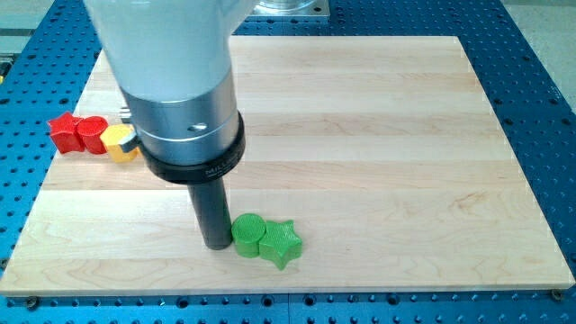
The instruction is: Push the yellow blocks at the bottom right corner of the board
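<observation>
Fingers: none on this arm; no jaws to be wide or narrow, nothing held. Arm ends in a dark rod, and my tip (216, 245) sits on the board (378, 135) in the lower centre-left of the frame.

Tip touches, or is just beside, the left edge of the green cylinder (248, 234); contact cannot be told for sure. Green star (280, 243) lies immediately right of the cylinder, the two touching. Both greens sit near the board's bottom edge.

Yellow block (118, 142) is at the far left of the frame, at the board's left edge, partly hidden behind the arm's silver collar (184, 117); shape unclear. A silver-grey bit (123, 114) shows just above it beside the collar; it is part of the arm.

Red block (64, 131) and red cylinder (91, 135) stand touching each other just left of the yellow, at the board's left edge. The first red's shape is hard to read.

Tip is well apart from the yellow block. Yellow is far from the board's bottom right corner, clear across the frame. Blue perforated table (540, 90) surrounds the board.
</observation>
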Controlling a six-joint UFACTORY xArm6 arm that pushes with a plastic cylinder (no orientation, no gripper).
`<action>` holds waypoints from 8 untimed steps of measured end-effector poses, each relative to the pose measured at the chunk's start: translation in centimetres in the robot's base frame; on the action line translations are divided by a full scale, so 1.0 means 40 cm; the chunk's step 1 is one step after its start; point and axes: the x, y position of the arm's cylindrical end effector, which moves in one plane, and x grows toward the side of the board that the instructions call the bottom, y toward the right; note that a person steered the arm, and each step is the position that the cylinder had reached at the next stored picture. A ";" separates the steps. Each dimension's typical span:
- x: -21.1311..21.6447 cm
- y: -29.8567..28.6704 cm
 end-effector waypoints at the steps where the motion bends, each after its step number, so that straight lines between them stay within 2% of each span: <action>1: 0.000 0.084; 2: 0.000 0.068; 5: -0.030 -0.400; 7: -0.302 -0.459; 8: -0.324 -0.379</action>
